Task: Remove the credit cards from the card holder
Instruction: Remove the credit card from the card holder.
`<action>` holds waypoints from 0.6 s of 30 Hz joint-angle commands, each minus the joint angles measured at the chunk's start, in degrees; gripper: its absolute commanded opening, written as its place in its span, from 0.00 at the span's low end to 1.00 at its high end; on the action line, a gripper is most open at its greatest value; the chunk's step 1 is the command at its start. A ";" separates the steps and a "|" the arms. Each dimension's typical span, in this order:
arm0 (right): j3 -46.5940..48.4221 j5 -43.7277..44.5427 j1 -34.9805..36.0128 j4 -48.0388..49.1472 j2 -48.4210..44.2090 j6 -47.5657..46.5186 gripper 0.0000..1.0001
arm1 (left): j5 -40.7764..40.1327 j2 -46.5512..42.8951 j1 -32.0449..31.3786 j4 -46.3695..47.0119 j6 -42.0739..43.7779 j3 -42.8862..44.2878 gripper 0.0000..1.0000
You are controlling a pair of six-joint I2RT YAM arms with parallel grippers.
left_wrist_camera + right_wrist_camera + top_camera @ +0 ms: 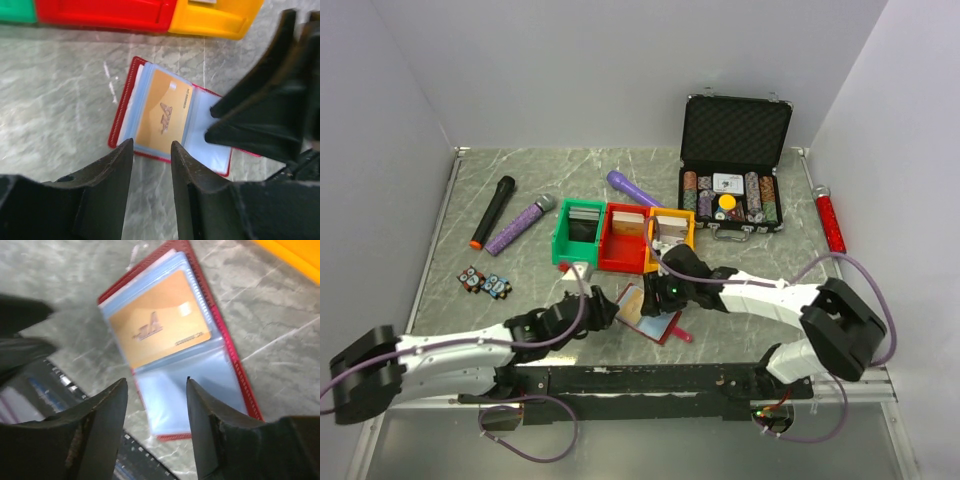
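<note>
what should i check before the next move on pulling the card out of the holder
1. card holder lying open on the table: ok
2. gold card face up and in view inside the holder: ok
3. left gripper open and empty: ok
4. right gripper open and empty: ok
5. holder pinned so it won't slide when the card is pulled: not ok

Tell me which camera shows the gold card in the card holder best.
The right wrist view: the gold card sits large and unobstructed, with its markings visible. The left wrist view shows it smaller. The top view shows only a tiny patch.
</note>
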 commanded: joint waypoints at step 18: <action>11.92 2.77 8.14 -3.37 15.14 -14.15 0.61 | -2.45 -20.68 0.07 -7.54 -5.78 -7.14 0.44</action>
